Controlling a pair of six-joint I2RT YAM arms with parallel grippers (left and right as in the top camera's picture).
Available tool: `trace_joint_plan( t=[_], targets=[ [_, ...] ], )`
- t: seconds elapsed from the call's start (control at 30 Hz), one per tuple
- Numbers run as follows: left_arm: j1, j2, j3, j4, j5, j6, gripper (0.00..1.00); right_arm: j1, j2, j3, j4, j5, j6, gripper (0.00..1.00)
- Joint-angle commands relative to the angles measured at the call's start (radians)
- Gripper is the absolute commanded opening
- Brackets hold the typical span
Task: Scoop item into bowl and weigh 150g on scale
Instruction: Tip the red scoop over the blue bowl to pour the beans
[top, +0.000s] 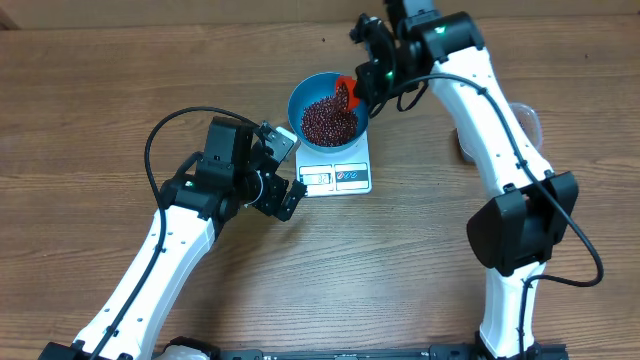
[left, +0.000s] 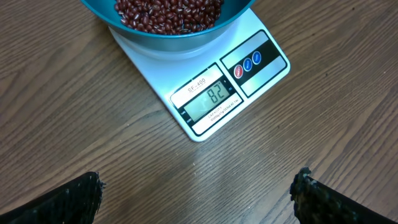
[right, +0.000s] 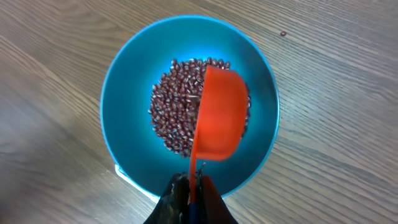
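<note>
Wooden table carries one white scale, and the one blue bowl sits on its platform. The beans lie heaped in the bowl's bottom. One orange-red scoop hangs over them, tipped mouth-down, and covers part of the heap in the right wrist view. The right gripper is pinched tight on the scoop's thin handle, above the bowl's rim. The left gripper is spread wide with nothing in it, well above the table just left of the scale's display, which reads 82. Beside the display sit three round buttons, one red and two blue. A single stray bean lies on the wood beyond the bowl. One clear tub shows at the far right, mostly hidden behind the right arm.
</note>
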Motion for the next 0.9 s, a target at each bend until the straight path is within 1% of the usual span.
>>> trace_joint_plan(
  t=[0.0, 0.23, 0.4, 0.77, 0.87],
  targets=[
    [0.0, 0.007, -0.002, 0.001, 0.002, -0.01, 1.0, 0.046, -0.007, 0.04, 0.0, 0.148, -0.051, 0.04],
    [0.0, 0.007, -0.002, 0.001, 0.002, -0.01, 1.0, 0.112, -0.007, 0.04, 0.0, 0.307, -0.144, 0.04],
    [0.0, 0.007, -0.002, 0.001, 0.002, -0.01, 0.99, 0.131, -0.007, 0.041, 0.014, 0.359, -0.147, 0.04],
    [0.0, 0.007, -0.002, 0.001, 0.002, -0.01, 1.0, 0.132, -0.034, 0.041, 0.063, 0.359, -0.152, 0.04],
    [0.0, 0.007, -0.002, 0.001, 0.002, -0.01, 1.0, 0.132, -0.039, 0.041, 0.052, 0.305, -0.216, 0.04]
  ],
)
